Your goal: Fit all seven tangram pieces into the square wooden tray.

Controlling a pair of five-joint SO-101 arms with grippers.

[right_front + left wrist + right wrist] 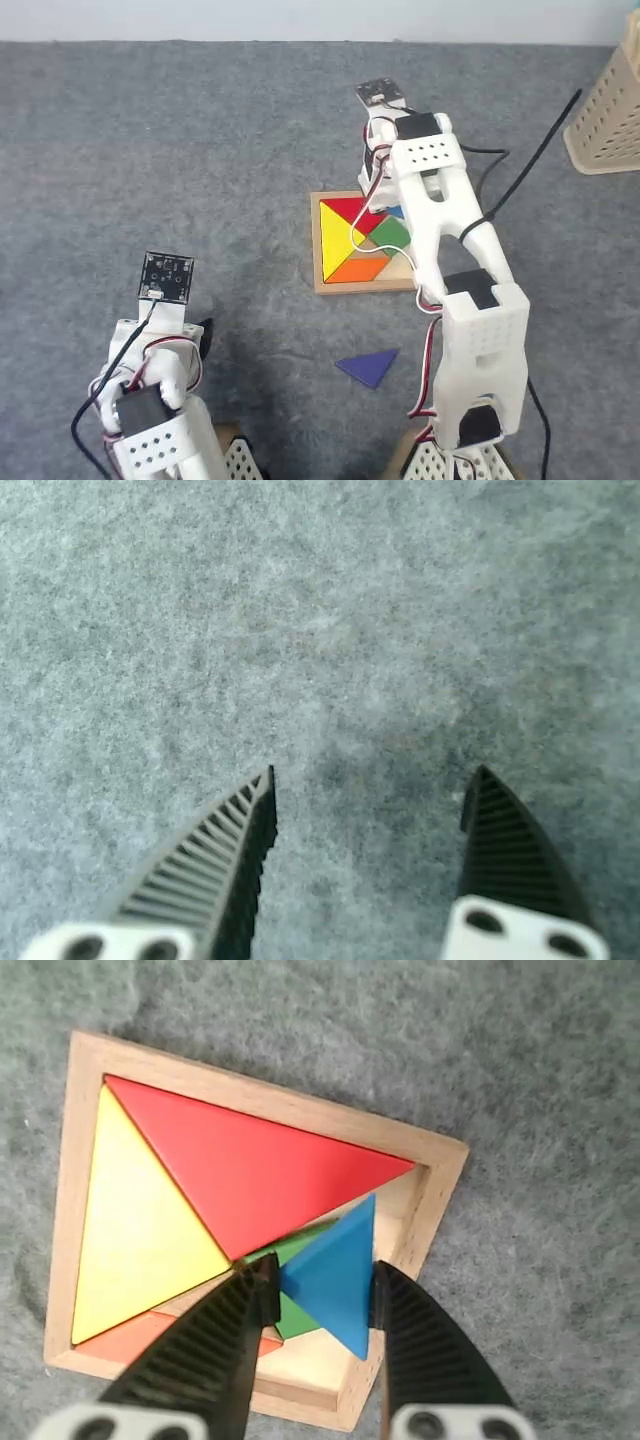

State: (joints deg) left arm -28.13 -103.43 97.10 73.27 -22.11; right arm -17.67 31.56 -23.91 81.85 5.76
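The square wooden tray (318, 240) (262, 1091) lies mid-table on grey felt. In it lie a large red triangle (250, 1170) (345, 211), a large yellow triangle (140, 1230) (335, 243), an orange piece (358, 268) (125, 1332) and a green piece (391, 233) (296, 1312). My right gripper (325, 1270) is shut on a blue triangle (338, 1272) (396, 212), held just above the tray's open corner beside the green piece. A purple triangle (370, 366) lies on the felt in front of the tray. My left gripper (375, 780) (205, 338) stands open over bare felt at the front left.
A beige slotted container (610, 110) stands at the back right edge. A black cable (530, 160) runs from the right arm toward it. Grey felt (200, 150) covers the whole table.
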